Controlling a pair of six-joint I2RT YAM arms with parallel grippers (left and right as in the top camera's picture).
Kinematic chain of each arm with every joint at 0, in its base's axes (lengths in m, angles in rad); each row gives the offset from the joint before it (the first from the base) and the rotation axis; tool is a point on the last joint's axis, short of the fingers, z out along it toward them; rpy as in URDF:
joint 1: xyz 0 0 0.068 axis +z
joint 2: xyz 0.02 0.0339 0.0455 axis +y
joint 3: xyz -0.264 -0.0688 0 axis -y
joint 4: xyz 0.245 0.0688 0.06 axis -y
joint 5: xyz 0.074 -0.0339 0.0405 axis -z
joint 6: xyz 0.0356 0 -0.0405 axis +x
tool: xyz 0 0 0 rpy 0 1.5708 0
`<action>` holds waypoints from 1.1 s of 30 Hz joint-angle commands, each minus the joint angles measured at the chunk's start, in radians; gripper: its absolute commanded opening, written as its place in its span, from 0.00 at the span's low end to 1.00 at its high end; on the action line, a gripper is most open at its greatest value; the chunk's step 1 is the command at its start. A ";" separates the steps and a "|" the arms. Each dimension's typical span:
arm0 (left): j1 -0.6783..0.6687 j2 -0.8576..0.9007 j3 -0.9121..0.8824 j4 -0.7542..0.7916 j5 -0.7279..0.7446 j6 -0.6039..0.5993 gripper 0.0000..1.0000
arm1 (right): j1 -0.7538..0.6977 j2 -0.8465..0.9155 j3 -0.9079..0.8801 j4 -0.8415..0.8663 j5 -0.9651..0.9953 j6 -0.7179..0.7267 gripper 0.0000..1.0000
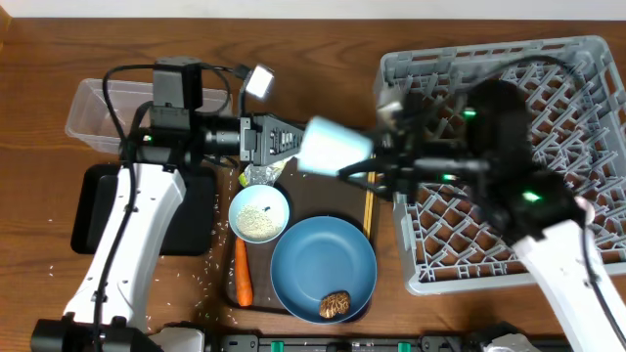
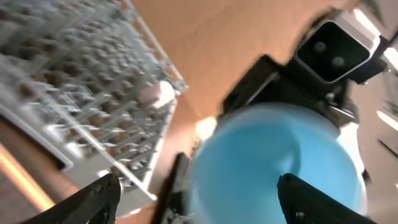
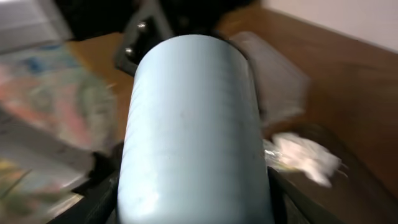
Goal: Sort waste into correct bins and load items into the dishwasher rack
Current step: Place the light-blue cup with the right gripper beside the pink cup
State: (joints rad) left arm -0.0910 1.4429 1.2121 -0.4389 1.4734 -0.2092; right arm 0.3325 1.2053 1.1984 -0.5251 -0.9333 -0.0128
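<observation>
A small light-blue cup [image 1: 334, 147] hangs on its side above the table between the two arms. My right gripper [image 1: 370, 163] is shut on the cup [image 3: 193, 124], one finger on each side of it. My left gripper [image 1: 291, 140] stands open just left of the cup [image 2: 273, 162], its fingers [image 2: 93, 199] wide apart and off it. The grey dishwasher rack [image 1: 548, 88] sits at the right. A white bowl [image 1: 259, 213] with rice, a blue plate [image 1: 313, 259] bearing a brown food lump [image 1: 335, 305], a carrot [image 1: 242, 274], chopsticks [image 1: 369, 205] and a silvery wrapper [image 1: 262, 174] lie below.
A clear tub [image 1: 98, 112] stands at the back left, with a black tray [image 1: 191, 230] in front of it under my left arm. Loose rice [image 1: 210, 264] is scattered beside the brown serving tray [image 1: 313, 191]. Crumpled white paper [image 3: 305, 155] lies beyond the cup.
</observation>
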 commanded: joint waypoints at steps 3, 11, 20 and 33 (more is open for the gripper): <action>0.033 -0.002 0.006 0.003 -0.116 0.005 0.82 | -0.190 -0.138 0.011 -0.143 0.225 0.035 0.56; 0.034 -0.002 0.006 0.003 -0.129 0.005 0.82 | -0.600 -0.191 0.011 -0.420 0.707 0.249 0.56; 0.034 -0.002 0.006 0.003 -0.129 0.005 0.82 | -1.016 -0.108 0.011 -0.494 0.784 0.394 0.57; 0.034 -0.002 0.005 0.000 -0.129 0.006 0.82 | -1.231 0.158 0.011 -0.449 0.743 0.559 0.58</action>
State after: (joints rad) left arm -0.0605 1.4429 1.2121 -0.4393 1.3495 -0.2096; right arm -0.8780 1.3369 1.2007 -0.9791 -0.1593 0.4950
